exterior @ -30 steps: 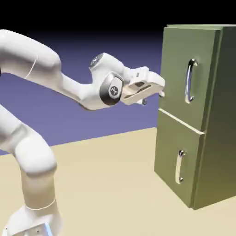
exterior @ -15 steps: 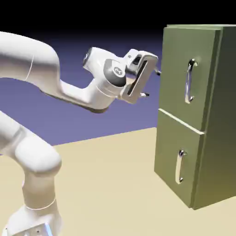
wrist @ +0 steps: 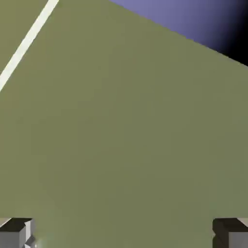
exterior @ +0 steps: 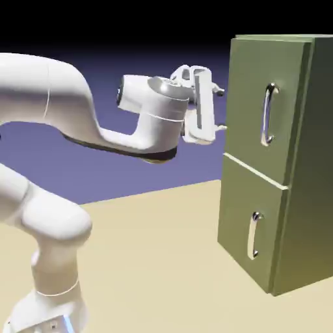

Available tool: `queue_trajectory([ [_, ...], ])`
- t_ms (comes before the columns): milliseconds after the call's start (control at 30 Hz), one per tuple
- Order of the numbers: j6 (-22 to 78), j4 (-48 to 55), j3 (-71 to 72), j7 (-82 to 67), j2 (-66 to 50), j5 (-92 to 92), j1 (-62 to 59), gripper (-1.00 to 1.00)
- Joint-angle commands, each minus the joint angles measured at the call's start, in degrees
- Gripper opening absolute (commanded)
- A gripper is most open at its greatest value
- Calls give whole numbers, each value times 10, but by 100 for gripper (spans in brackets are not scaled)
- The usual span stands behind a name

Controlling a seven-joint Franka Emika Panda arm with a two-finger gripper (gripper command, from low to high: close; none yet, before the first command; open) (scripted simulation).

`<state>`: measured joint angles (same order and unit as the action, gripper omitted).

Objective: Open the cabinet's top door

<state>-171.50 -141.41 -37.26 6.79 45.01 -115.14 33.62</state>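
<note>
Beside the shut top door (exterior: 263, 107), unlabelled, the empty jaws gape wide.

A plain tan table (exterior: 149, 260) under a blue-violet backdrop (exterior: 130, 175) fading, seemingly, to black above.

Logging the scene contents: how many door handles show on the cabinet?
2. The top door's handle is on the upper panel, and the lower door's handle is below it. The hand view shows neither.

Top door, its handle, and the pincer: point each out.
top door (exterior: 250, 97): exterior view, bare panel left of the handle.
handle (exterior: 267, 115): exterior view, middle of the silver bar.
pincer (exterior: 221, 109): exterior view, midway between its fingertips.
</note>
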Motion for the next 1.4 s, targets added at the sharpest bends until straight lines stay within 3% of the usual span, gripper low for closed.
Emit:
queue_trajectory([
  [0,1,4,-8,-8,3,-25,7,100],
  [600,10,81,-153,-147,51,-473,135,100],
  [833,29,156,-228,-138,5,-509,244,100],
  [867,29,156,-228,-138,5,-509,244,-100],
  [1100,58,109,-127,-61,-46,-500,120,-100],
  [1367,133,11,26,-138,-36,-336,-46,-100],
])
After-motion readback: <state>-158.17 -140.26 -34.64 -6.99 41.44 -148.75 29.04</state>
